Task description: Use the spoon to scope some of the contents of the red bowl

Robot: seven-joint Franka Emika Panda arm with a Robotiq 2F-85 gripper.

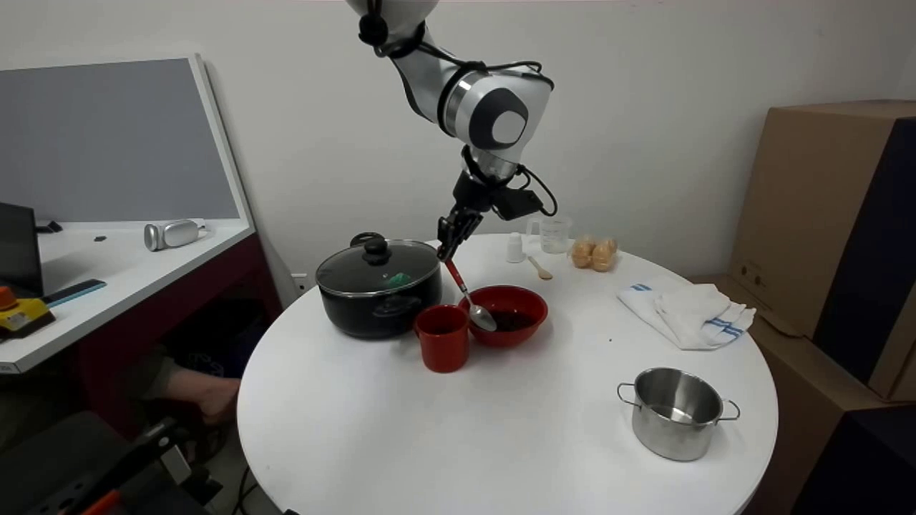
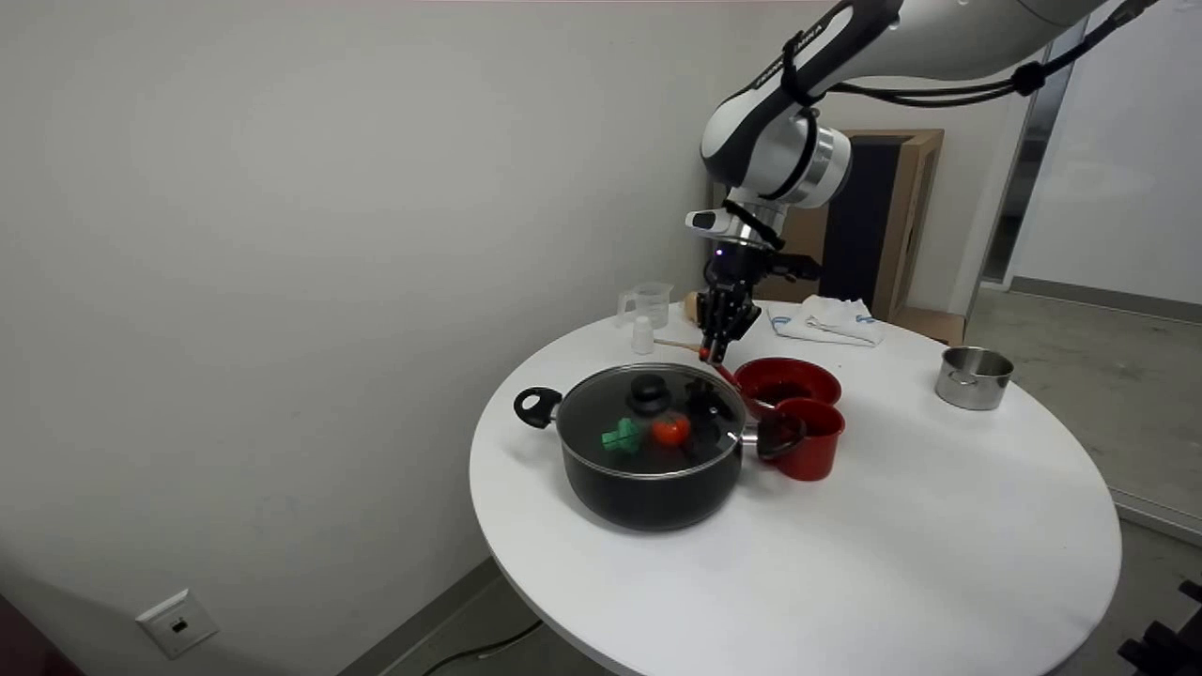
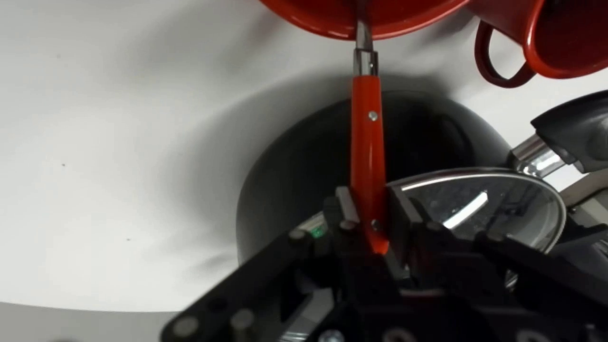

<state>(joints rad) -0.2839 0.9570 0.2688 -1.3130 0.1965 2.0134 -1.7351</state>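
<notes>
In an exterior view the white tabletop [image 1: 343, 436] has a black pot [image 1: 366, 313] at its far left, glass lid [image 1: 354, 270] on. A white cloth [image 1: 687, 315] with blue stripes lies near the right edge. The red bowl [image 1: 512, 339] sits just right of the black pot, in the far half. The tool [image 3: 374, 209] hangs by the black pot's right side, its jaws close together and clamped on the red handle of the spoon [image 3: 366, 133]. A steel pot [image 1: 669, 436] stands at the near right, well apart. The red cup [image 1: 444, 352] stands just beside the red bowl, nearer and to the left; I cannot tell if they touch. The spoon slants down rightward, its metal scoop inside the red bowl. The dark contents [image 1: 517, 320] lie at the bottom; whether the scoop touches them I cannot tell.
</notes>
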